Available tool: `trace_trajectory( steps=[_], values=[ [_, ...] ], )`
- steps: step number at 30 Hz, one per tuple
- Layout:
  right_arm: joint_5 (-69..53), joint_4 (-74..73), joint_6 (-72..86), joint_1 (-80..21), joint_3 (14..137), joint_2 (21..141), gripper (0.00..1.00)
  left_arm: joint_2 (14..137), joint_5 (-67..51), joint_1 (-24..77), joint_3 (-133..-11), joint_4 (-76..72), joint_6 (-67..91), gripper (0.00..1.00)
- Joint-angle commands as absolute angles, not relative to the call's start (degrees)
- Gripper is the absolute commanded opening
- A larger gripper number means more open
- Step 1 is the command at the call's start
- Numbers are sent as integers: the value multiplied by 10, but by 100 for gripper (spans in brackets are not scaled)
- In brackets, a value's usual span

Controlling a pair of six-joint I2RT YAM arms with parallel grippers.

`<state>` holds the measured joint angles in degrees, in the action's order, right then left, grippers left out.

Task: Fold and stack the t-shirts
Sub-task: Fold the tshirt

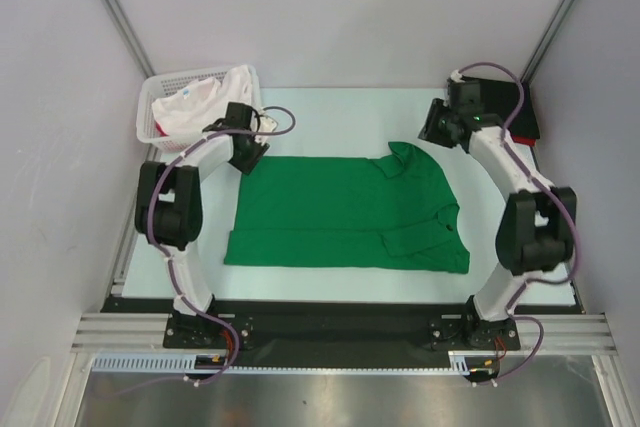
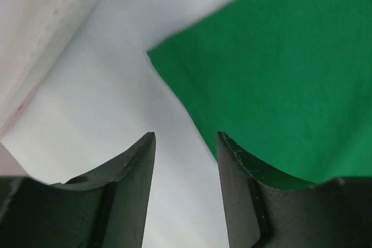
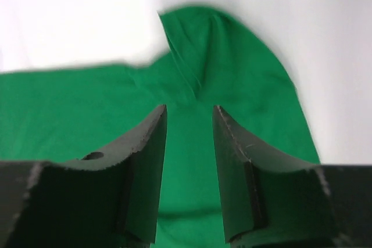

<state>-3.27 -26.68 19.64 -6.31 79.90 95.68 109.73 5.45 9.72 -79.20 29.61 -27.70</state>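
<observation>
The bright green t-shirt (image 1: 340,212) lies flat in the middle of the table with its sleeves folded in. My left gripper (image 1: 248,157) hovers open and empty at the shirt's far left corner; the left wrist view shows that corner (image 2: 279,56) just ahead of the open gripper (image 2: 186,135). My right gripper (image 1: 432,129) is open and empty above the shirt's far right end, with the green cloth (image 3: 221,56) below it (image 3: 189,107). A white t-shirt (image 1: 190,107) lies bunched in the basket. Black (image 1: 528,112) and red (image 1: 530,140) cloth shows behind the right arm, mostly hidden.
A white mesh basket (image 1: 160,79) stands at the far left corner, close to the left gripper. Grey walls close in the table on the left, back and right. A black rail runs along the near edge by the arm bases.
</observation>
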Motion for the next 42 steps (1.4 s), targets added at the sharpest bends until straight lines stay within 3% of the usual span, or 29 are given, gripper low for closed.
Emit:
trace_trajectory(
  steps=[1, 11, 15, 23, 25, 27, 28, 29, 30, 31, 33, 42],
  values=[
    [-29, -214, 170, -90, 885, 1048, 41, 1129, 76, 98, -852, 249, -255, 52],
    [-1, -261, 187, -127, 1083, 1272, 40, 1224, 49, 84, -939, 293, -248, 53],
    [48, -295, 177, -137, 1131, 1325, 45, 1243, 50, 83, -951, 301, -253, 55],
    [87, -318, 148, -154, 1165, 1369, 44, 1258, 25, 83, -960, 327, -269, 51],
    [96, -322, 147, -155, 1164, 1374, 40, 1265, 14, 83, -963, 344, -273, 47],
    [100, -327, 147, -156, 1164, 1376, 30, 1270, 5, 83, -969, 364, -279, 42],
    [102, -330, 147, -156, 1163, 1377, 24, 1275, 4, 83, -972, 369, -285, 39],
    [102, -330, 147, -156, 1163, 1378, 11, 1276, 4, 83, -975, 374, -285, 36],
    [100, -333, 148, -157, 1161, 1377, 6, 1277, 4, 83, -975, 374, -287, 28],
    [97, -333, 148, -156, 1157, 1375, 2, 1277, 5, 83, -975, 371, -291, 11],
    [96, -330, 149, -157, 1148, 1360, 0, 1276, 10, 83, -975, 367, -292, 0],
    [68, -289, 169, -133, 1050, 1231, 0, 1216, 8, 83, -945, 338, -302, 0]
  ],
)
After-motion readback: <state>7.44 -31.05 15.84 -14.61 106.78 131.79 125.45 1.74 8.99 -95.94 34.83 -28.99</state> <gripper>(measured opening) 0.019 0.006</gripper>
